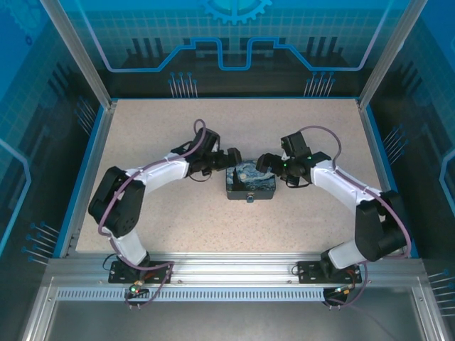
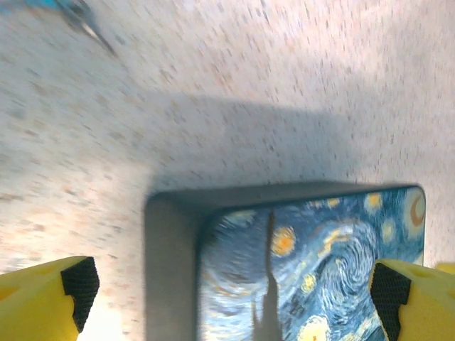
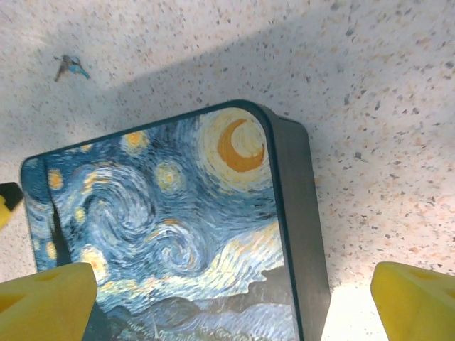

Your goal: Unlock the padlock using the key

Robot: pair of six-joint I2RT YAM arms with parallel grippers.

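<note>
Left gripper (image 2: 234,295): released, jaws spread wide, nothing grasped; yellow fingertips (image 2: 35,302) with black ribbed pads (image 2: 79,288).
Right gripper (image 3: 231,305): released, jaws spread wide, nothing grasped; smooth yellow fingertips (image 3: 416,302).
Box (image 1: 250,182): rectangular tin-like body with rounded corners and plain dark-grey walls; the lid carried a glossy blue-and-yellow Starry Night print.
Box position: it lay flat between the two grippers, directly ahead of each. Its short ends faced the tools and its long axis ran from one gripper to the other.
Contact: whether any fingertip touched the box could not be told.
Padlock (image 1: 250,198): a tiny nub at the middle of the box's long edge nearest the arm bases, to the side of both grippers. It was too small to read shape or heading.
Key (image 3: 69,68): a thin dark-grey sliver with a teal piece beside it, flat on the tabletop. It lay well ahead of the right gripper, past the box's far corner and apart from it. Its long axis sat roughly crosswise to the right gripper's view.
Key, left wrist view (image 2: 89,25): a blurred streak ahead and to the left of the left gripper.
Tabletop (image 1: 142,142): matte beige with fine speckles, and flat.
Open room: bare tabletop lay on every side of the box, out to a blue rim at the table edges.
</note>
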